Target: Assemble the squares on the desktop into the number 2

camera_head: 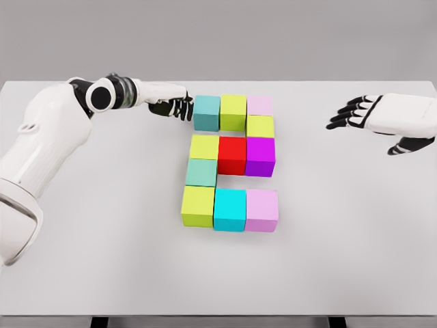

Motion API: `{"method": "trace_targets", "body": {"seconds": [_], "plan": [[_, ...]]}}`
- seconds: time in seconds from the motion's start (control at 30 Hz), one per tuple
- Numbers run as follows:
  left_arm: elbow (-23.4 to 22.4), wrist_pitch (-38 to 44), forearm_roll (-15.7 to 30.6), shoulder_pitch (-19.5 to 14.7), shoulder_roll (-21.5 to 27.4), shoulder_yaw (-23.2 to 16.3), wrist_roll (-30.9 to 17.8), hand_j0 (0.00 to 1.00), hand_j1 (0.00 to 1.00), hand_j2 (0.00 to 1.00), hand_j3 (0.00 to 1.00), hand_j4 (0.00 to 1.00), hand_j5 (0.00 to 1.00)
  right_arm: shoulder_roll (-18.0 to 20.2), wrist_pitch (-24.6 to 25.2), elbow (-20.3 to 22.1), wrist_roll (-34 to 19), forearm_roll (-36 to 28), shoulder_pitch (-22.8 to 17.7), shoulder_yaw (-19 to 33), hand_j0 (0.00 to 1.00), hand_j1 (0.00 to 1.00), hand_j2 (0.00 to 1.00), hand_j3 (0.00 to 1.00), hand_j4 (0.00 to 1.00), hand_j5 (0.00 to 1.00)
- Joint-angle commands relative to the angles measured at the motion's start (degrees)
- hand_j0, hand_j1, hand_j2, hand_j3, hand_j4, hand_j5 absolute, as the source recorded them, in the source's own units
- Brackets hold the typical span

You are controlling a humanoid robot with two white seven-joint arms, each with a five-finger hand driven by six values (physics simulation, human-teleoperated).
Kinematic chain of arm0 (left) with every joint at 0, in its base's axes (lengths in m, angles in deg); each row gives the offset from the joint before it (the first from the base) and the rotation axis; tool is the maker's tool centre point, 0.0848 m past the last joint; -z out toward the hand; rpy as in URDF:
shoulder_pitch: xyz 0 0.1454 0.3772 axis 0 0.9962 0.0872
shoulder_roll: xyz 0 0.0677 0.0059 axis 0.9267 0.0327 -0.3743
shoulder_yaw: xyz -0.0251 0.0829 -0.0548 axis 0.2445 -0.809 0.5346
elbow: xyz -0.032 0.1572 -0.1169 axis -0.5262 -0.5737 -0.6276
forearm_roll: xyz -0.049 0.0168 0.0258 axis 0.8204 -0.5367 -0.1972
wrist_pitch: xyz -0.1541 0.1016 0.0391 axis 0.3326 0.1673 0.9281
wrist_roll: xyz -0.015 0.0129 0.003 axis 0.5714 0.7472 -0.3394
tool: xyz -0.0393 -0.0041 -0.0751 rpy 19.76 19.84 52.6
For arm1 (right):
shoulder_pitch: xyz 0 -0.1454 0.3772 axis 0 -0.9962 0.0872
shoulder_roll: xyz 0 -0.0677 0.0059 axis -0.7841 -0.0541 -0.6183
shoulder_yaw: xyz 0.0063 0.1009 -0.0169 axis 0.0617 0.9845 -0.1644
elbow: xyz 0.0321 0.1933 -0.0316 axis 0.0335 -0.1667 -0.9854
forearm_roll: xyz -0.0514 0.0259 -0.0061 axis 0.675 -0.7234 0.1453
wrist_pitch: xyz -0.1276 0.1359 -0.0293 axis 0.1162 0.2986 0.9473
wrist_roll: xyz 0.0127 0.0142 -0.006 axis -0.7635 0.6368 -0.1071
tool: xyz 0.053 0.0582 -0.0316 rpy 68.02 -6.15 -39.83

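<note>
Several coloured cubes stand together at the table's middle in the shape of a 2. The top row is a teal cube [206,113], a lime cube [233,111] and a pale pink cube [259,105]. Below come a lime cube [260,126], then a lime cube [203,146], a red cube [232,154] and a magenta cube [260,156]. A teal-green cube [201,172] sits under them, above a bottom row of lime [197,206], cyan [229,209] and pink [262,210]. My left hand [176,106] has its fingertips against the top teal cube's left side, holding nothing. My right hand [358,113] hovers open at the right.
The white table [102,273] stretches wide around the cubes. Its front edge runs along the bottom of the view, with dark legs below.
</note>
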Motion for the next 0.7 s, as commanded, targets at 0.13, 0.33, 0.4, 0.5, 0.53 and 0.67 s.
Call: {"method": "trace_targets", "body": {"seconds": [0.13,0.33,0.4,0.5,0.53,0.67], "plan": [[-0.7,0.5,0.5,0.0,3.3,1.3,0.3,1.00,1.00,1.00,1.00,1.00,1.00,0.5,0.2,0.3,0.0,-0.4,0.3,0.0,1.00,1.00,1.00,1.00,1.00,1.00],[9.2,-10.6,10.0,1.0,13.3,0.5,0.0,1.00,1.00,1.00,1.00,1.00,1.00,0.4,0.2,0.3,0.0,-1.2,1.1,1.0,1.00,1.00,1.00,1.00,1.00,1.00],[12.2,-14.2,13.3,3.1,18.2,0.3,0.0,1.00,1.00,1.00,1.00,1.00,1.00,1.2,0.2,0.6,0.0,-1.8,1.2,1.0,1.00,1.00,1.00,1.00,1.00,1.00],[18.8,-14.2,15.4,6.1,24.0,0.0,0.1,1.00,1.00,1.00,1.00,1.00,1.00,1.1,0.2,0.6,0.0,-1.9,1.2,1.6,1.00,1.00,1.00,1.00,1.00,1.00],[22.8,-14.2,17.1,8.1,27.8,-0.1,0.1,1.00,1.00,1.00,1.00,1.00,1.00,0.9,0.2,0.8,0.0,-1.9,1.2,1.6,1.00,1.00,1.00,1.00,1.00,1.00],[29.5,-14.2,20.4,12.8,37.6,0.0,0.4,1.00,1.00,1.00,1.00,1.00,1.00,1.1,0.2,1.3,0.0,-1.9,1.1,1.6,1.00,1.00,1.00,1.00,1.00,1.00]]}}
